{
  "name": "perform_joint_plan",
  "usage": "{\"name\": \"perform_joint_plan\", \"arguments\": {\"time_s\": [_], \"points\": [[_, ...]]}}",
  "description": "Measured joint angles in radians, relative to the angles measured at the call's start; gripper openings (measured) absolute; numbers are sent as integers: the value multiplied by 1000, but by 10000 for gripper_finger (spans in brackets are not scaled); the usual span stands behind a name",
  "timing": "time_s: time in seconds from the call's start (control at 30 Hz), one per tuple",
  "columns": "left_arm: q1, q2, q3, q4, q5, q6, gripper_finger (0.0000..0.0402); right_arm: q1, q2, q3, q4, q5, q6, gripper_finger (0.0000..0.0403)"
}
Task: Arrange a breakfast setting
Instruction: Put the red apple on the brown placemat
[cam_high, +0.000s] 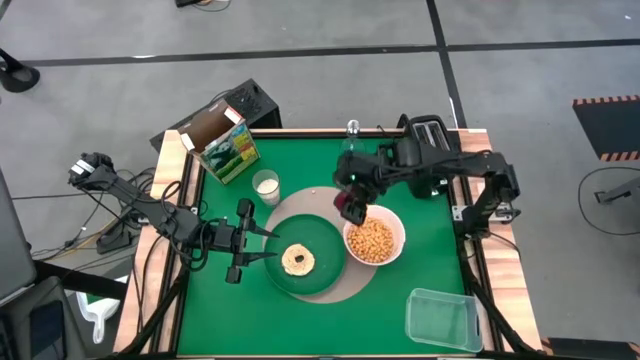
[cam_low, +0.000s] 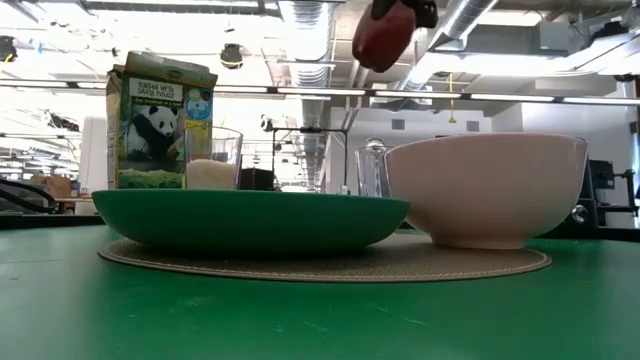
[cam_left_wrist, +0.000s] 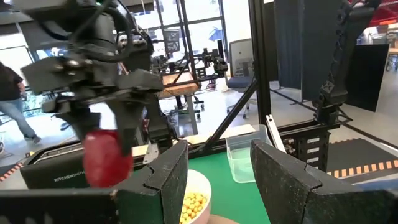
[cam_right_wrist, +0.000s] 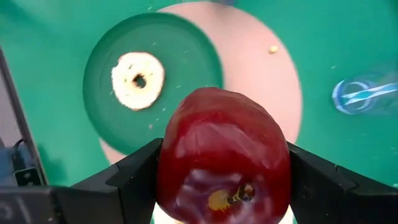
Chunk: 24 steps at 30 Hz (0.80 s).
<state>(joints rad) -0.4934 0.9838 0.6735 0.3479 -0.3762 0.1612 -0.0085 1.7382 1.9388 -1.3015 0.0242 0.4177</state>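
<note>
My right gripper (cam_high: 352, 207) is shut on the red fruit (cam_right_wrist: 224, 155), high above the round tan mat (cam_high: 352, 283), between the dark green plate (cam_high: 320, 280) and the white bowl (cam_high: 392, 222). The fruit also shows at the top of the low view (cam_low: 383, 35). The round toast (cam_high: 298, 260) lies on the plate. The bowl holds yellow cereal. The small milk glass (cam_high: 266, 185) stands behind the plate. A clear glass (cam_high: 352, 130) is at the far edge. My left gripper (cam_high: 268, 245) is open and empty at the plate's left rim. The spoon is out of view. My right gripper pinches the red fruit by two opposite sides (cam_right_wrist: 169, 163) between its two fingers (cam_right_wrist: 134, 169). The fingers point down from above. The fruit is lifted clear of the mat, its stem end (cam_right_wrist: 239, 193) turned up toward the wrist.
The green-and-yellow cereal box (cam_high: 225, 148) stands at the far left of the table. The black toaster (cam_high: 430, 130) is at the far right. A clear plastic container (cam_high: 445, 318) sits near the front right corner. Bare green surface (cam_high: 230, 320) lies at the front left.
</note>
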Motion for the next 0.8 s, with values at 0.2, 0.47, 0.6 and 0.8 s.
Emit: {"name": "perform_joint_plan", "arguments": {"time_s": [0.2, 0.47, 0.6, 0.8], "points": [[0, 0, 0, 1, 0, 18, 163, -94, 1, 2, 2, 2, -50, 308], [18, 0, 0, 3, -4, 19, 163, -181, 80, 2, 18, 18, -107, 308], [23, 0, 0, 1, -5, 19, 163, -212, 167, 2, 12, 17, -136, 308], [23, 0, 0, -19, -4, 19, 163, -233, 278, 2, 11, 16, -159, 308]]}}
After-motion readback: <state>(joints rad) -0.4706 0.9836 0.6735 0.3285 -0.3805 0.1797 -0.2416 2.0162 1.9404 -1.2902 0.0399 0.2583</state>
